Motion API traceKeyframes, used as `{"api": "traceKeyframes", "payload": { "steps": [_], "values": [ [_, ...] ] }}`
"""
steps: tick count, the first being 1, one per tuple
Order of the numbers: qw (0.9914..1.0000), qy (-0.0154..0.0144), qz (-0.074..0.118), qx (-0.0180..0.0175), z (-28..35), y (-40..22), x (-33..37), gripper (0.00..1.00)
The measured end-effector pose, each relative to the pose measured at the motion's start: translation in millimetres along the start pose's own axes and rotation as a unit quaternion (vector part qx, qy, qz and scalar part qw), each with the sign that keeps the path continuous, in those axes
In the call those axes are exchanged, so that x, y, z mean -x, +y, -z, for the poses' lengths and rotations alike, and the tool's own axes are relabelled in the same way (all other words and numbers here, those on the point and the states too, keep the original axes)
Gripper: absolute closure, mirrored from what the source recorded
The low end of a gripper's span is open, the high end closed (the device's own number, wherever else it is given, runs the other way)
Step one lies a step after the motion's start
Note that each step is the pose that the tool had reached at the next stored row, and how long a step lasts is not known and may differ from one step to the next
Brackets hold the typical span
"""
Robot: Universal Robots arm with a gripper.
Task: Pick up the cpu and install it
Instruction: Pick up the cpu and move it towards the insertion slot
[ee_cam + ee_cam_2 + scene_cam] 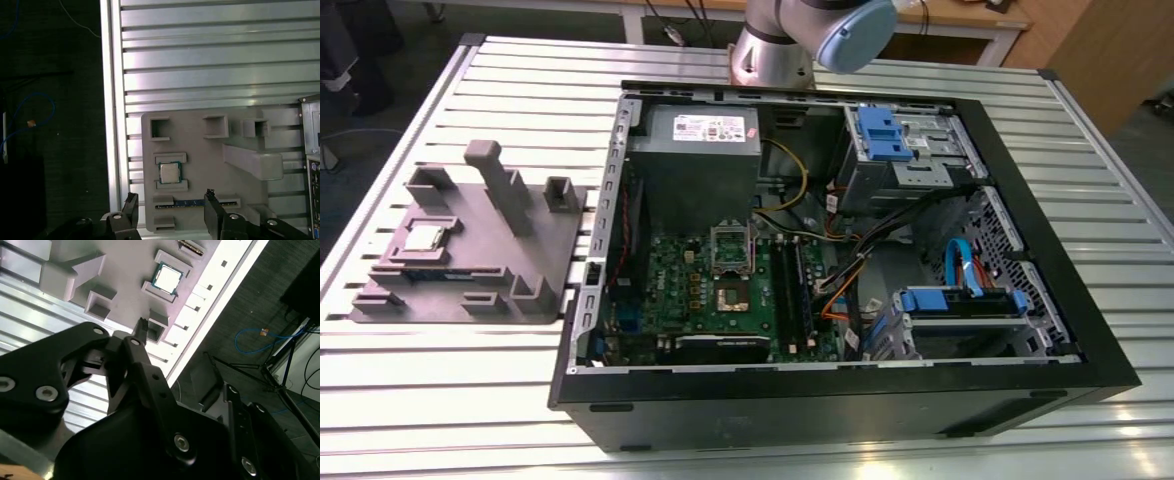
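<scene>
Over the cpu (169, 172), the end effector (170, 198) gapes empty.

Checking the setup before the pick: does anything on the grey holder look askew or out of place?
Nothing stands out. The cpu sits flat and square in its pocket on the grey holder, and the open tool hangs clear of it.

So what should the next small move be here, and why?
Probably shift the hand over the cpu and lower. Its fingers stand open and empty, and the cpu lies untouched in its slot on the grey fixture, apart from them.
</scene>
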State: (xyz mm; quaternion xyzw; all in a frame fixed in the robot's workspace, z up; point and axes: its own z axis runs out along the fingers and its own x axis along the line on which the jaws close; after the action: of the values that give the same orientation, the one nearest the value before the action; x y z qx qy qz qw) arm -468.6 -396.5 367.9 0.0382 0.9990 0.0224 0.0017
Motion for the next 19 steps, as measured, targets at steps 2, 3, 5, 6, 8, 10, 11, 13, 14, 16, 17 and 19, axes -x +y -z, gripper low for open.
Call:
{"api": "traceKeyframes", "payload": {
  "steps": [2, 3, 5, 6, 8, 10, 11, 13, 14, 16, 17, 19],
  "values": [
    [1.0, 0.0, 0.0, 0.0, -0.1, 0.0, 0.0, 0.35],
    [1.0, 0.0, 0.0, 0.0, -0.5, 0.1, 0.0, 0.35],
    [1.0, 0.0007, 0.003, 0.0, -2.4, 0.2, 0.2, 0.35],
    [0.99999, 0.0014, 0.004, -0.0001, -4.0, 0.2, 0.2, 0.35],
    [0.99997, 0.0024, 0.008, -0.0002, -7.2, 0.2, 0.3, 0.35],
    [0.99996, 0.0026, 0.009, 0.0003, -10.2, 0.2, 0.3, 0.35],
    [0.99996, 0.0026, 0.009, 0.0011, -11.4, 0.2, 0.3, 0.35],
    [0.99996, 0.0029, 0.008, 0.0014, -14.8, -0.2, 0.3, 0.35],
    [0.99996, 0.003, 0.009, 0.0014, -16.6, -0.6, 0.3, 0.35],
    [0.99993, 0.0037, 0.011, 0.0014, -20.3, -1.7, 0.4, 0.35],
    [0.99988, 0.0044, 0.015, 0.0014, -22.0, -1.9, 0.4, 0.35],
    [0.9996, 0.006, 0.028, 0.0012, -25.6, -2.1, 0.3, 0.35]
  ]
}}
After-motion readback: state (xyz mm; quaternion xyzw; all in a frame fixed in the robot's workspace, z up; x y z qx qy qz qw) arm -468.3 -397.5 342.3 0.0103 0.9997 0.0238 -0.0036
